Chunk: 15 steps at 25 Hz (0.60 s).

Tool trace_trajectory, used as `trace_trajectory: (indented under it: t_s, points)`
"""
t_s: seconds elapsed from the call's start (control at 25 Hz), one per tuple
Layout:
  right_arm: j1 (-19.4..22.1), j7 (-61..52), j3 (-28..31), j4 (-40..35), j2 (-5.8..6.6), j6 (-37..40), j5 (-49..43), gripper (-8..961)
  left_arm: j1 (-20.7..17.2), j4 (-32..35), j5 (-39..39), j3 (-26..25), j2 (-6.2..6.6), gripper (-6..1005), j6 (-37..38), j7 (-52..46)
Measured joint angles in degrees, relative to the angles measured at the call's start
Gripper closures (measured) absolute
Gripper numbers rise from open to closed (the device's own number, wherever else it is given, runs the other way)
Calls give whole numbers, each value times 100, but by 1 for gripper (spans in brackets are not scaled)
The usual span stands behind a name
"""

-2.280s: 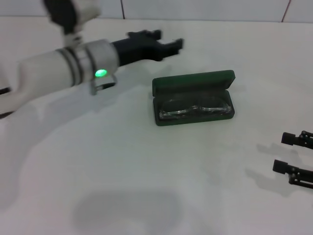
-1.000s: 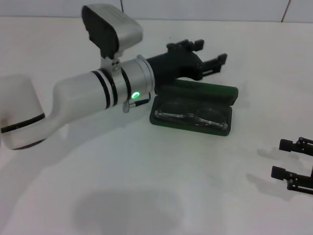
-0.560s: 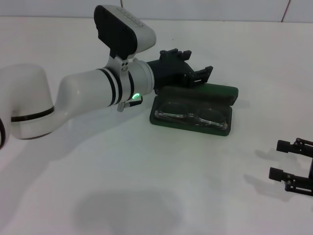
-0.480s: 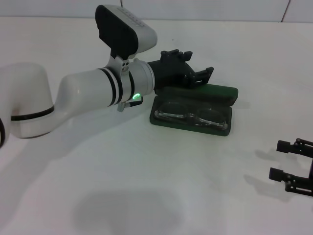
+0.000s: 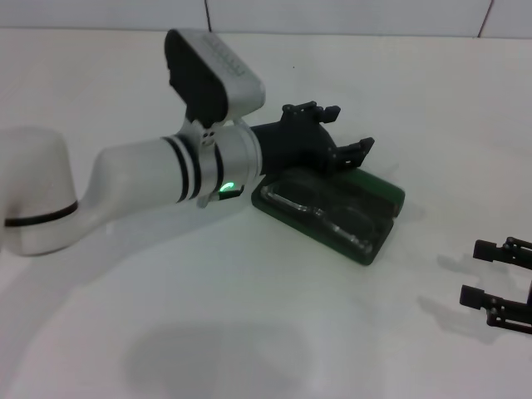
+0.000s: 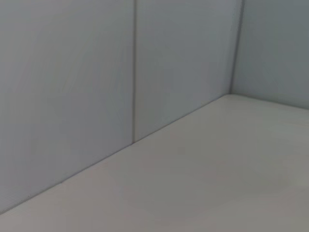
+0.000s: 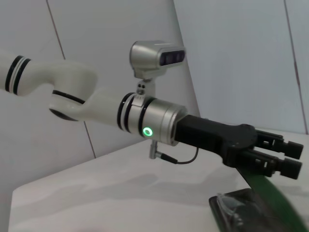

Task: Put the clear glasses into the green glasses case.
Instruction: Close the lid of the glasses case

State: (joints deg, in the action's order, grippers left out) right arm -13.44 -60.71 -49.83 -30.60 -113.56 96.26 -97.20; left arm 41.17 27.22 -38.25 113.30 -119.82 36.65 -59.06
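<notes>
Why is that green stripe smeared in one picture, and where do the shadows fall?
Right wrist view: the case lid's green edge is streaked with motion blur beside the left gripper. Head view: soft grey shadows lie on the table under the left arm and by the right gripper.

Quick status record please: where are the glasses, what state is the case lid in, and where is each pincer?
clear glasses: lying inside the case
green glasses case: on the table, lid partly lowered, not closed
left pincer: at the lid's far edge, open
right pincer: low at the robot's right, away from the case, open
table: white
</notes>
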Motion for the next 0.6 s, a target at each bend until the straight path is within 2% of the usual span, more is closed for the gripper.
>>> trace_trajectory:
  t_s: [0.24, 0.6]
  points:
    - [0, -5, 0, 2, 8, -8, 0, 230, -334, 7, 8, -266, -6, 254, 535, 492]
    - [-27, -19, 0, -16, 11, 7, 0, 229, -497, -56, 35, -333, -4, 254, 606, 767]
